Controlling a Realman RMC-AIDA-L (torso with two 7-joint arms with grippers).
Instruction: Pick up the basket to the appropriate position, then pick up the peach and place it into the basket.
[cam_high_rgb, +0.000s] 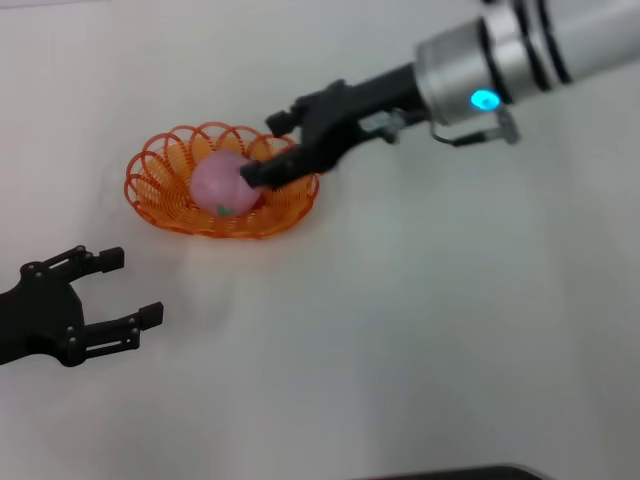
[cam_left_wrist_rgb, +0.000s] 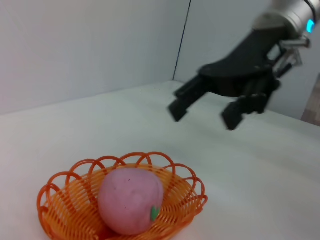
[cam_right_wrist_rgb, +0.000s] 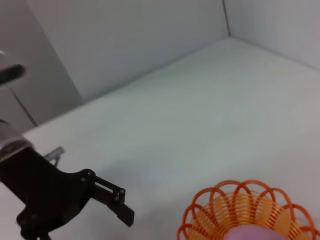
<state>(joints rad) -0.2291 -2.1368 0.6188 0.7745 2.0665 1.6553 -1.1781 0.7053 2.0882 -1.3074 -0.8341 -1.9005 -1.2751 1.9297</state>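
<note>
From the head view I see the basket (cam_high_rgb: 222, 181) resting on the white counter (cam_high_rgb: 420, 330), toward the robot's left of centre. The peach (cam_high_rgb: 222, 184) lies inside the basket, sitting on its wire bottom, with its small green leaf mark facing the camera side. In the left wrist view the peach (cam_left_wrist_rgb: 131, 200) fills much of the basket (cam_left_wrist_rgb: 120, 200) and rises above the looped rim. My right gripper (cam_high_rgb: 268, 148) reaches in from the robot's right, and its black fingers are spread wide with nothing between them. In the head view one finger overlaps the far rim and the other lies over the rim beside the peach. The left wrist view shows the right gripper (cam_left_wrist_rgb: 203, 112) raised above the counter, beyond the basket, apart from the peach and the rim. A blue-green light is lit on the silver wrist section of the right arm (cam_high_rgb: 500, 60). My left gripper (cam_high_rgb: 128, 288) sits low at the robot's left, nearer the robot than the basket and well apart from it. Its fingers are spread open and hold nothing. The right wrist view shows the same left gripper (cam_right_wrist_rgb: 102, 197) over the counter, with the basket rim (cam_right_wrist_rgb: 235, 195) and the top of the peach (cam_right_wrist_rgb: 260, 234) at the picture's edge. Pale walls (cam_left_wrist_rgb: 90, 45) rise behind the counter in both wrist views.
</note>
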